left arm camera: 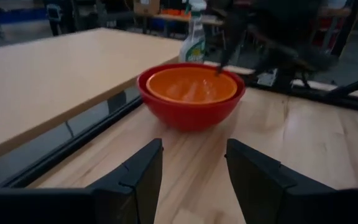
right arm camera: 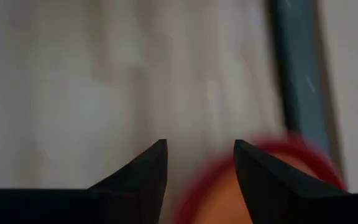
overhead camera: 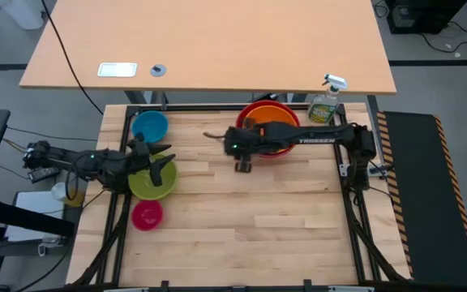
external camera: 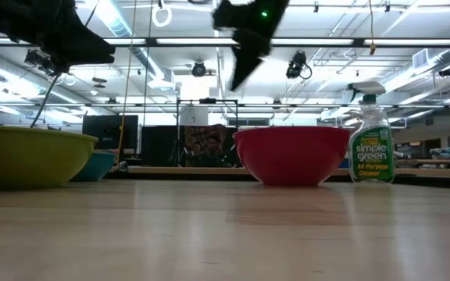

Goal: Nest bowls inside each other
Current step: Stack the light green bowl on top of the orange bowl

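Note:
The orange bowl (overhead camera: pixel 270 118) sits nested inside the red bowl (overhead camera: pixel 250 113) at the table's far side; both also show in the left wrist view, the orange bowl (left arm camera: pixel 191 85) inside the red bowl (left arm camera: pixel 188 112). My right gripper (overhead camera: pixel 216 135) hangs open above the table just left of them, touching nothing. At the left stand the blue bowl (overhead camera: pixel 150 126), the yellow-green bowl (overhead camera: pixel 148 186) and the magenta-pink bowl (overhead camera: pixel 147 215), each on its base. My left gripper (overhead camera: pixel 167 158) hovers open over the yellow-green bowl, pointing nearly level toward the red bowl.
A clear spray bottle (overhead camera: pixel 327 101) stands at the far right, close beside the red bowl. A black frame (overhead camera: pixel 217 107) borders the wooden table. Bare wood (overhead camera: pixel 258 219) lies across the middle and near side.

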You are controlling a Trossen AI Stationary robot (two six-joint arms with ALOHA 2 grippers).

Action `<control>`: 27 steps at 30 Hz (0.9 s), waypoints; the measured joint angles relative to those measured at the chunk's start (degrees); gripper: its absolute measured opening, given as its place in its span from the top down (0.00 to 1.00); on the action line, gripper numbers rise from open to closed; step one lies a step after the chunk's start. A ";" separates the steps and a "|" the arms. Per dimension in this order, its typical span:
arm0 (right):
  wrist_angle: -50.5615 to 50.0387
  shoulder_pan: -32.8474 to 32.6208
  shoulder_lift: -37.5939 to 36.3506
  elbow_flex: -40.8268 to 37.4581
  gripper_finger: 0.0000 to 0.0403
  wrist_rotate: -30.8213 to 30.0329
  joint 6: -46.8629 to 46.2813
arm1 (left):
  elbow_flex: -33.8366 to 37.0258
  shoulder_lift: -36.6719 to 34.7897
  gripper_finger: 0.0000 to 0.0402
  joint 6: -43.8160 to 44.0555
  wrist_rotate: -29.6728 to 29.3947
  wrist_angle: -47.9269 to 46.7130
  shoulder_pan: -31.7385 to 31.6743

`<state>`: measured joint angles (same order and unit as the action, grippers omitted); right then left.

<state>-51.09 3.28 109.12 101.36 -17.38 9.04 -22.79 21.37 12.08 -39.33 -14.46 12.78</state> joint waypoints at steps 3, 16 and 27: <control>8.89 -2.23 2.10 -0.07 0.53 4.80 7.71 | -0.71 0.02 0.55 1.65 0.02 -2.52 -0.13; 30.99 -6.25 13.82 1.31 0.54 17.30 14.85 | -2.49 0.87 0.55 6.77 10.04 -3.44 0.02; 15.34 -6.32 10.12 1.62 0.54 0.35 14.07 | -12.83 17.30 0.55 18.83 17.89 -21.56 -1.33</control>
<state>-35.76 -3.04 119.24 102.98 -17.03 23.11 -35.61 38.67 30.91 -21.44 -36.02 11.45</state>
